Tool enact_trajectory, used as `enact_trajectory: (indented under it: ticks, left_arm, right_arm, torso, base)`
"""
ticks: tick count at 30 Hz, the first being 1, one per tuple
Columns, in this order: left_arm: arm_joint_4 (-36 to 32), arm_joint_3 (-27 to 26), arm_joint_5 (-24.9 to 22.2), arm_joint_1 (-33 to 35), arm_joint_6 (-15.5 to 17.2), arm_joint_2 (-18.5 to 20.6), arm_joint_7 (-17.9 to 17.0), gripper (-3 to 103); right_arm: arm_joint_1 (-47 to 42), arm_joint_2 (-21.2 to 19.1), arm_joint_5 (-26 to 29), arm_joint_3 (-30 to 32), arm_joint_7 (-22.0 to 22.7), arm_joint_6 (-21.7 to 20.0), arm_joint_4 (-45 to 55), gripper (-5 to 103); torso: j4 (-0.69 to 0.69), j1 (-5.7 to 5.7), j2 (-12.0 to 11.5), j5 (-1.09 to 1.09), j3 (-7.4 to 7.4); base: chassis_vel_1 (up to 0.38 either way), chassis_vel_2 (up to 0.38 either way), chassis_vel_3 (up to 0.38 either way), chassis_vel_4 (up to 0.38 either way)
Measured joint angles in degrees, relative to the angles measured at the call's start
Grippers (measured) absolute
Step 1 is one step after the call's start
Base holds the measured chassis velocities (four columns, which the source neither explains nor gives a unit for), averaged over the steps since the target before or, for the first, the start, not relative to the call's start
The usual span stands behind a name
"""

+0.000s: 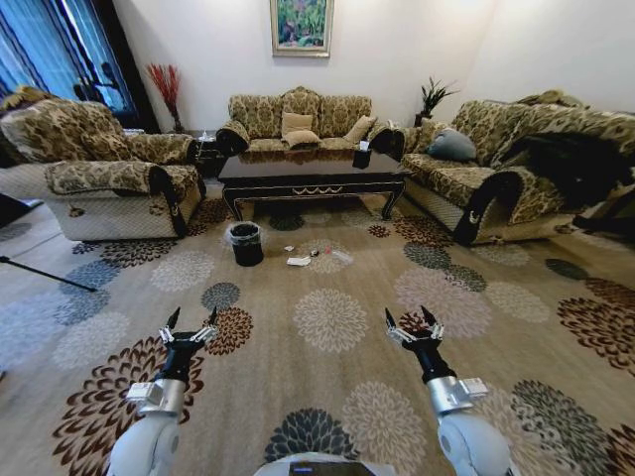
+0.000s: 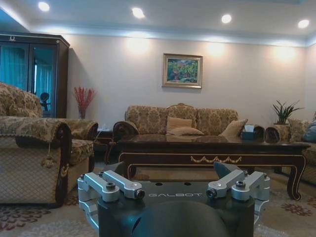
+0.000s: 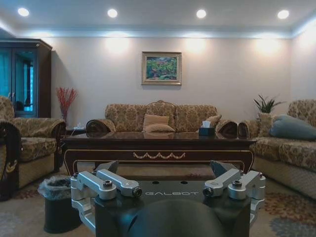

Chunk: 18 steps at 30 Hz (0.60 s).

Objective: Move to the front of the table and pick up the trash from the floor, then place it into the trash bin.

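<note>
Across a patterned floral carpet [image 1: 327,317], a dark glossy coffee worktop [image 1: 313,171] with curved legs and gold scroll trim stands in the middle of a living room, well ahead of the robot. Sofas surround it: one behind it against the far wall [image 1: 298,117], an armchair to the robot's left [image 1: 99,178], and a long sofa to the right [image 1: 516,164]. A small dark tissue box [image 1: 362,156] sits on the worktop near its right end.

On the carpet just in front of the worktop, toward its left end, stands the round black trash bin [image 1: 246,243] with a crinkled whitish liner around its rim. To the right of the bin, near it but apart, the trash lies on the floor: a white crumpled napkin [image 1: 299,262], a small dark item [image 1: 315,254] beside it, and a clear plastic bottle [image 1: 342,257] a little farther right.

Low in the head view, both arms reach forward above the carpet, well short of the trash. The left tool [image 1: 190,328] is spread wide and holds nothing. The right tool [image 1: 415,325] is likewise spread and unloaded.

From the right wrist view, the bin [image 3: 58,205] appears beside the worktop's front leg. A framed painting [image 1: 302,26] hangs on the far wall above the back sofa.
</note>
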Motion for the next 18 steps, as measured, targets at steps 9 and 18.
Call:
enact_trajectory:
  ticks: [9,18]
  left_arm:
    - [-1.2,0.1,0.1,0.2,0.0,-0.3,0.0,100]
    - [-8.8,-0.8,-1.4,0.9,1.5,-0.1,-0.5,100]
  right_arm:
    - [-0.2,0.8,-2.7,0.1,1.6,1.4,0.0,100]
    - [-0.8,1.2,-3.6,1.5,-4.2,4.5,0.1,100]
  torso:
    - [0.00,-0.77,-2.2,0.00,-1.42]
    - [0.00,-1.46,-4.2,0.01,-2.70]
  base:
    - [0.000,0.000,0.000,0.000]
    - [0.000,0.000,0.000,0.000]
